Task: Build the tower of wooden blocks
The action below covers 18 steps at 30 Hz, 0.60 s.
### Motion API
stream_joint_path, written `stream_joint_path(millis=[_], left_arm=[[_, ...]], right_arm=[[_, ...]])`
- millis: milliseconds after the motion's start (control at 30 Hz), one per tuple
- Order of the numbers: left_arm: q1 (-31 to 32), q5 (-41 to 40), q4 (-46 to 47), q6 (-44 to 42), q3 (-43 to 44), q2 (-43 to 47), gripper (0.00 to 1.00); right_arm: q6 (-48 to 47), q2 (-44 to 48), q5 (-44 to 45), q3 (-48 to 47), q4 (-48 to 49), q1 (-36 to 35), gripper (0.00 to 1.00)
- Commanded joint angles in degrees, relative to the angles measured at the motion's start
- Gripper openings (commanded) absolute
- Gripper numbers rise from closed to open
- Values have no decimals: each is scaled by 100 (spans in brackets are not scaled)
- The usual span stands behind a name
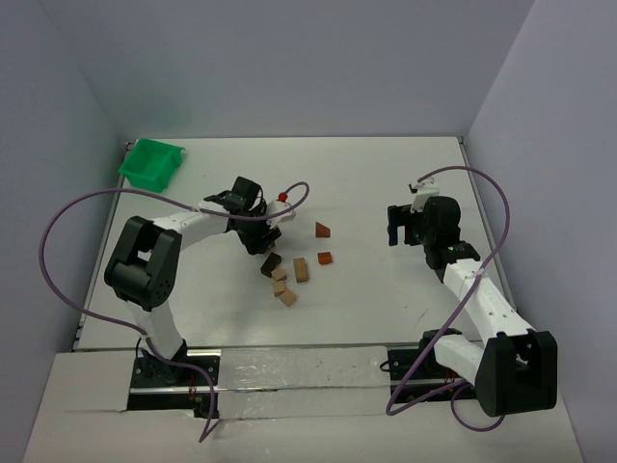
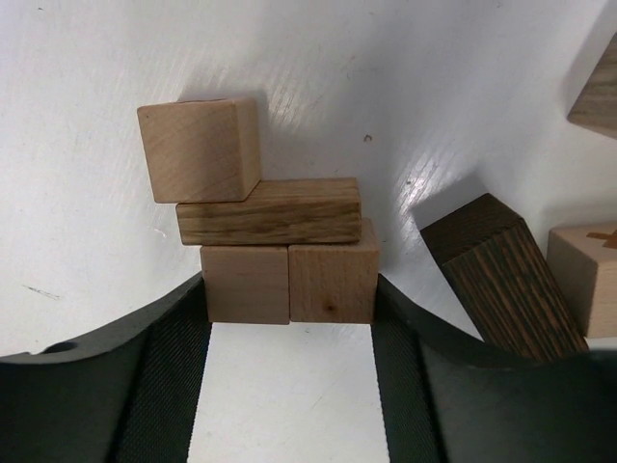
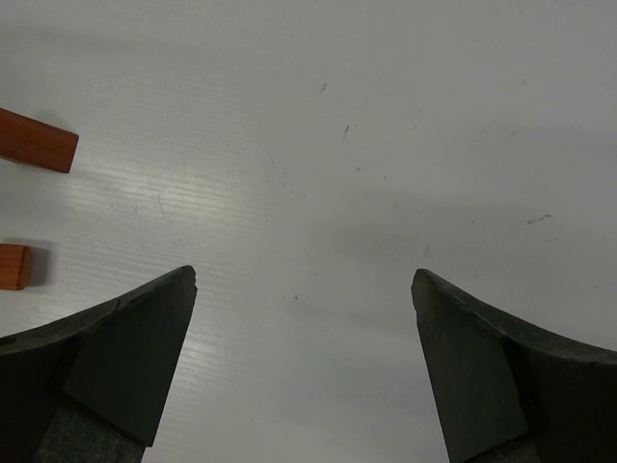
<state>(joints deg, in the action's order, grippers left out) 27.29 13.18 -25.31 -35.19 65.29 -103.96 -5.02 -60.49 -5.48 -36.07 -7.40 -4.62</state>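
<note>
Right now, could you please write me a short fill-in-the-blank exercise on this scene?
The plastic bin in the far left corner of the white table is ___. The right pincer stands ___, holding nothing. In the left wrist view, ___ light tan wooden cubes sit side by side at the tips of the left pincer. The dark brown wooden cuboid lies to their ___ there.
Missing: green; open; two; right.

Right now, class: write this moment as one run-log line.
left gripper: closed on two tan cubes | right gripper: open, empty | wood blocks: loose on table
</note>
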Motion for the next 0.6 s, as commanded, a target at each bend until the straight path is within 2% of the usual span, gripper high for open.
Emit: stream_joint_path(millis=[0,300,467,567], left_arm=[[12,237,21,-85,236,49,53],[-31,187,-445,-162,216,653,32],[5,286,-990,-107,634,1102,29],[304,459,-1385,-148,934,1275,28]], right_arm=[[-52,81,20,-260,64,-21,100],[-44,98,12,-260,80,-21,100],[-35,112,3,-260,72,-25,100],[-19,92,-4,-274,65,-30,100]])
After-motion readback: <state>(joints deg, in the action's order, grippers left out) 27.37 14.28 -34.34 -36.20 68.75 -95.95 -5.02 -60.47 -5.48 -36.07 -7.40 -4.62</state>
